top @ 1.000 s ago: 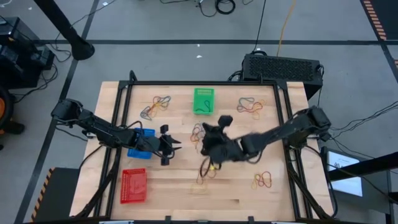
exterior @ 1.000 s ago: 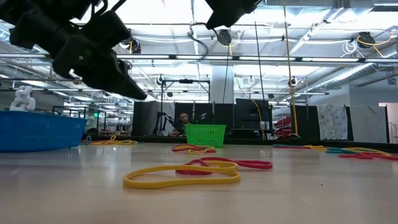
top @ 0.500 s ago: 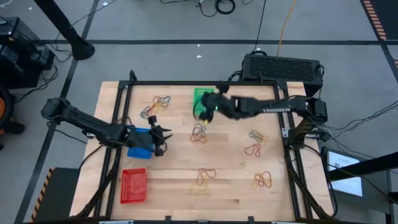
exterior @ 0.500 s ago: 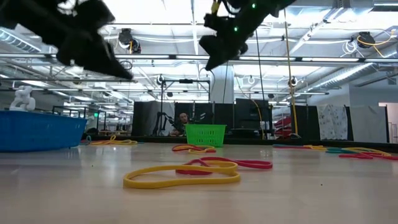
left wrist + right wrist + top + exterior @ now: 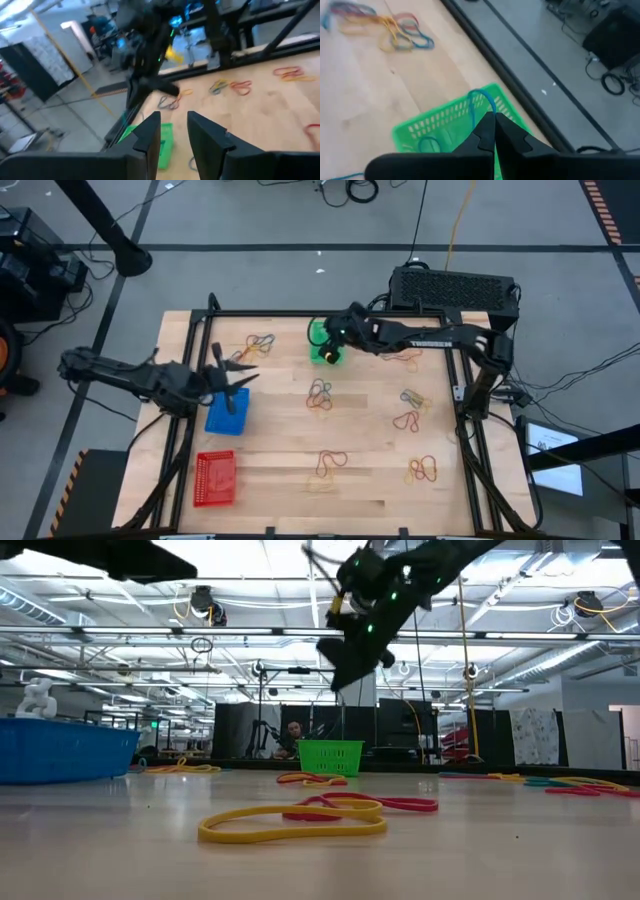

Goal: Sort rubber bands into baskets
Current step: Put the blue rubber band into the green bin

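The green basket [image 5: 322,330] [image 5: 445,122] stands at the table's far middle. My right gripper [image 5: 329,350] [image 5: 490,117] hangs over it, shut on a thin blue-green rubber band [image 5: 479,97]. Another such band [image 5: 427,145] lies inside the basket. My left gripper [image 5: 226,378] [image 5: 174,127] is raised level above the blue basket [image 5: 225,416], open, with nothing between its fingers. The red basket [image 5: 215,478] sits at the near left. Loose rubber bands lie in clumps on the wood [image 5: 320,393] [image 5: 250,348] [image 5: 290,823]. My right gripper pinches the blue-green band at the tips of its two shut fingers, where the loop's lower end [image 5: 486,111] meets them. The fingers slant down from the table's right side. The loop stands out past the tips, clear of the basket beneath.
More band clumps lie at the far right [image 5: 400,352], the right [image 5: 408,410] and the near right [image 5: 425,470], and one near the front [image 5: 328,465]. A black box [image 5: 455,285] sits beyond the far right corner. Black frame rails [image 5: 460,380] border the table.
My right gripper has swung from the table's middle, by the near band clumps, toward the far edge and now hangs over the green basket, shut throughout. My left gripper has risen and drawn back toward the left edge, from beside the blue basket to above it.
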Robot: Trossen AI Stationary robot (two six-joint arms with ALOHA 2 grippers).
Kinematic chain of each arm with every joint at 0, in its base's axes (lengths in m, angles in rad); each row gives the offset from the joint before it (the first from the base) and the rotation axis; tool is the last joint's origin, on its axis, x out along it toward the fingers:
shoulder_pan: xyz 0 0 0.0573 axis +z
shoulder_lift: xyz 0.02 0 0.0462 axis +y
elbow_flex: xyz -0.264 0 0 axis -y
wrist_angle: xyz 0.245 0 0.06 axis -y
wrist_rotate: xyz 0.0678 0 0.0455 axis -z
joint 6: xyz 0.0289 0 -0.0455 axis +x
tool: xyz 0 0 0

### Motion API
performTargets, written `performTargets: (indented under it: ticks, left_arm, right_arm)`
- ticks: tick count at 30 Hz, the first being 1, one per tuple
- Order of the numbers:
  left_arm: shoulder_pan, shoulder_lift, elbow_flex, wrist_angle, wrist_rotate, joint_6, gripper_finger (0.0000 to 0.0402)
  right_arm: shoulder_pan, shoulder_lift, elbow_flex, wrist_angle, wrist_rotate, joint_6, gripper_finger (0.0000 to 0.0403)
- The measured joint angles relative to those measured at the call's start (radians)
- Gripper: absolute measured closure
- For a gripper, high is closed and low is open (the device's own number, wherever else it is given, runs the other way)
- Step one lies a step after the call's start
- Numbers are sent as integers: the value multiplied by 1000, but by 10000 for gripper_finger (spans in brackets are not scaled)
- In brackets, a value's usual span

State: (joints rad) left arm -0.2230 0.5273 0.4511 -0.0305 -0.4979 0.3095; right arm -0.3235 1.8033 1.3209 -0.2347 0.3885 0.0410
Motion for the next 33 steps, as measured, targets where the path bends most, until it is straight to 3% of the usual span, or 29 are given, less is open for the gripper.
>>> performTargets:
  ticks: [8, 19, 33]
  left_arm:
    - [0, -140, 0, -138, 24, -83, 297]
    - [0, -139, 0, -155, 24, -92, 297]
    - [0, -139, 0, -167, 24, -98, 297]
  right_arm:
    - [-24, 95, -1, 2, 1, -2, 403]
    - [-31, 105, 0, 3, 2, -26, 396]
    - [-31, 36, 0, -106, -3, -27, 291]
